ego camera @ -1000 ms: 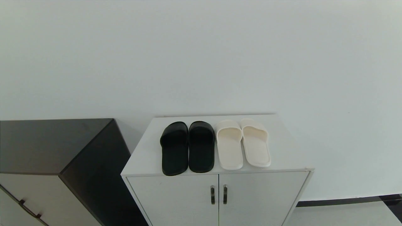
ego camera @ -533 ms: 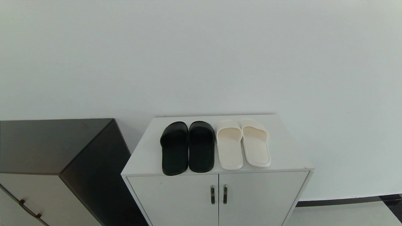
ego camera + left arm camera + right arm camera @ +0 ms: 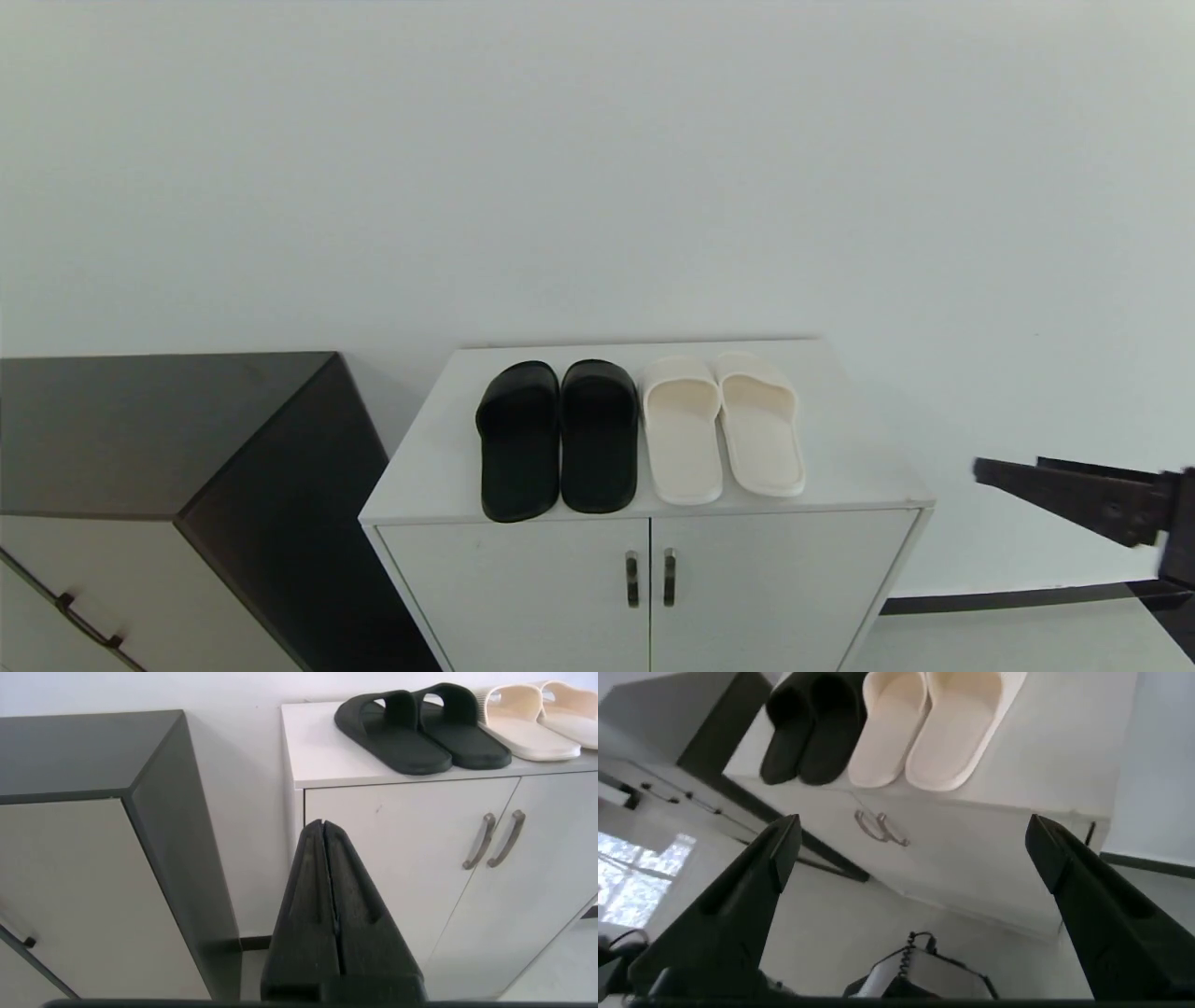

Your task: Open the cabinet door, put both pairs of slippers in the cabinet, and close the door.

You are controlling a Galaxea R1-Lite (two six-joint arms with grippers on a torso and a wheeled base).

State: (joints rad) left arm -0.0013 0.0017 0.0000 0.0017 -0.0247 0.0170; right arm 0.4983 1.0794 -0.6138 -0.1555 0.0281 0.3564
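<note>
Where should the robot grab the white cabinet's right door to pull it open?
By its handle, the slim upright metal bar near the inner edge of the door. Come straight from the front and pinch the bar from its two sides. It seems to stand off the flat panel, so a grip can likely close around it.

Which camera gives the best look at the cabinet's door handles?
Left wrist view: the door handles appear largest, angled so their stand-off shows. Head view shows them smaller, front-on; right wrist view, small, from above.
</note>
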